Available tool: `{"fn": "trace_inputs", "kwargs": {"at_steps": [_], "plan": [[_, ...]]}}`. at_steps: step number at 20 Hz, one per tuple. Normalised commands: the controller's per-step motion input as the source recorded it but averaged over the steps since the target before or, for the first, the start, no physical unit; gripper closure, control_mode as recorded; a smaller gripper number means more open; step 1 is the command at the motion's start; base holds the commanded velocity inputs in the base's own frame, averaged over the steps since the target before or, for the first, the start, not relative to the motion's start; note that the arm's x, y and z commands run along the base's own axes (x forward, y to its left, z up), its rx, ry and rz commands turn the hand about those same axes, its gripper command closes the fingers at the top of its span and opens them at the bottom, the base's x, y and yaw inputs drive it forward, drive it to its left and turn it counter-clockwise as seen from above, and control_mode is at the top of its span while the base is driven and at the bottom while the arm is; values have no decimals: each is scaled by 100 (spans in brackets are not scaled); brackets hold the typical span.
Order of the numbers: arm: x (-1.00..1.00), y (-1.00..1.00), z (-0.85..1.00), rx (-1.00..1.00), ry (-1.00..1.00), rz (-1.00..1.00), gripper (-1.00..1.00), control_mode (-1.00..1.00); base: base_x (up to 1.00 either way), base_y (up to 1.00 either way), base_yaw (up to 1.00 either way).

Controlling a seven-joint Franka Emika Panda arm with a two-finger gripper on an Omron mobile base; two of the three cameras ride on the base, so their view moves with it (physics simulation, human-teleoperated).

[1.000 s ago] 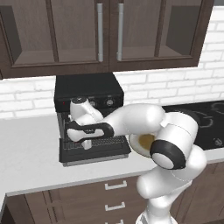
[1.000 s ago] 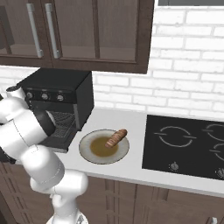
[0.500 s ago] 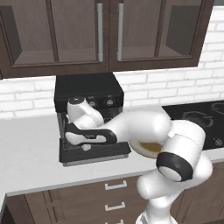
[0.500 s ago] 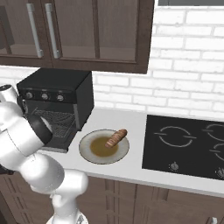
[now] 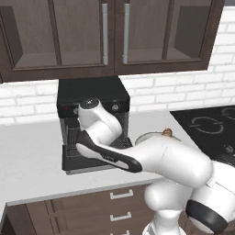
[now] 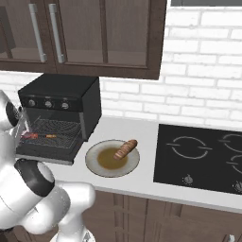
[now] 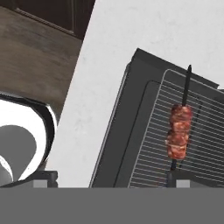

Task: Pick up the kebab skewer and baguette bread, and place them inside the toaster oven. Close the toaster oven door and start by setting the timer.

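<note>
Counter [image 6: 142, 182]: pale grey, runs under dark upper cabinets [image 6: 94, 38]. Black cooktop [image 6: 203, 158] sits at 3 o'clock in the right base view.

Toaster oven [image 6: 61, 106]: black box at 9 o'clock of the right base view, against the brick wall. Toaster oven door [image 7: 118, 131] dropped flat, open. Wire rack [image 7: 205, 131] pulled out over it.

Plate [image 6: 97, 168]: round, tan centre, just beside the oven at its 4 o'clock. Baguette bread [image 6: 125, 149] lies on the plate, toward its 1 o'clock edge.

Kebab skewer [image 7: 179, 131]: lies flat on the wire rack, red-brown chunks mid-stick, also seen on the rack in the right base view.

Gripper [image 7: 175, 177]: one dark tip near the skewer's lower end, apparently not touching it; jaws spread wide, nothing pinched.
</note>
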Motion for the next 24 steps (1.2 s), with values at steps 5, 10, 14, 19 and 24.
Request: {"fn": "trace_inputs", "kwargs": {"at_steps": [5, 10, 14, 19, 24], "plan": [[-45, -100, 14, 0, 0, -20, -100, -100, 0, 0, 0], [-37, -100, 1, 0, 0, -45, -100, -100, 0, 0, 0], [-16, -98, 1, 0, 0, -57, -100, -100, 0, 0, 0], [-3, -90, 22, 0, 12, -64, -100, -100, 0, 0, 0], [-2, -99, 8, 0, 5, -61, -100, -100, 0, 0, 0]]}}
